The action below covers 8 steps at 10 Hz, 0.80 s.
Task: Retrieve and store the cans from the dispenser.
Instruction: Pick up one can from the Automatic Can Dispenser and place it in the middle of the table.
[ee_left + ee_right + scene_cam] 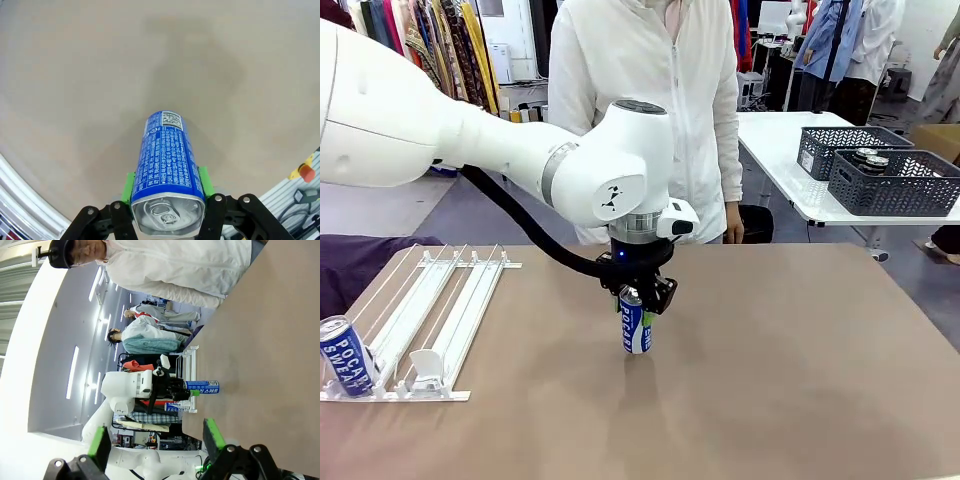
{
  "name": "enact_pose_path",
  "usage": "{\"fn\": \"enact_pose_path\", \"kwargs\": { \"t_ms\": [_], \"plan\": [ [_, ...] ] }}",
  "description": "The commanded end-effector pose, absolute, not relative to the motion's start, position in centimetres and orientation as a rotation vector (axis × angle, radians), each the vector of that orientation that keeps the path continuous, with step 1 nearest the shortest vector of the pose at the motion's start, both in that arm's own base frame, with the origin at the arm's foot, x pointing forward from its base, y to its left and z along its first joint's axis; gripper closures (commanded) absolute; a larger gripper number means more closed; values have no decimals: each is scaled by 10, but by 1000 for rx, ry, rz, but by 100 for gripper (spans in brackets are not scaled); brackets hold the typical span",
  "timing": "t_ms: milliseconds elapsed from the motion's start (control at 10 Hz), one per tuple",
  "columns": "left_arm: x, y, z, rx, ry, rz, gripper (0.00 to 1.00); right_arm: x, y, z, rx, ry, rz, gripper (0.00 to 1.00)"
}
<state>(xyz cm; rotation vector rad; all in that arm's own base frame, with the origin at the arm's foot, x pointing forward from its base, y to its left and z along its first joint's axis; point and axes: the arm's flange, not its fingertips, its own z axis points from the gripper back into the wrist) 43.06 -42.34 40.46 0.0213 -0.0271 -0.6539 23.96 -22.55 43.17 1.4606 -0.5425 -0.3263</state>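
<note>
A blue POCARI can [636,326] stands upright on the brown table, its base at or just above the surface, with my left gripper [638,300] shut on its upper part from above. In the left wrist view the can [167,167] sits between the green pads [129,187], silver top nearest the camera. A second blue can [345,356] rests at the front end of the white railed dispenser [430,310] at the table's left. My right gripper [156,440] hangs open and holds nothing; from there the held can [202,386] and dispenser [187,356] show far off.
A person in a white jacket [650,90] stands at the far side of the table. Two dark grey perforated baskets [892,185] sit on a white side table at the right, with can tops [870,159] showing inside. The brown tabletop [800,360] lies bare to the right.
</note>
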Motion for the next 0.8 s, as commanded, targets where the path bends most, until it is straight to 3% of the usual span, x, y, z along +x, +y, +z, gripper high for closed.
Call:
{"fn": "enact_pose_path", "kwargs": {
  "t_ms": [0, 200, 300, 400, 500, 700],
  "plan": [
    [430, -423, 406, 32, -22, -642, 100, 241, -226, 433, 1465, -564, -308, 0],
    [430, -425, 397, 23, -5, -659, 100, 241, -226, 433, 1465, -564, -308, 0],
    [429, -426, 395, 19, -5, -659, 77, 241, -226, 433, 1465, -564, -308, 0],
    [430, -425, 395, 24, 0, -649, 24, 241, -226, 433, 1465, -564, -308, 0],
    [430, -425, 395, 25, -6, -647, 0, 241, -226, 433, 1465, -564, -308, 0],
    [430, -422, 401, 22, -18, -641, 0, 241, -226, 433, 1465, -564, -308, 0]
  ]
}}
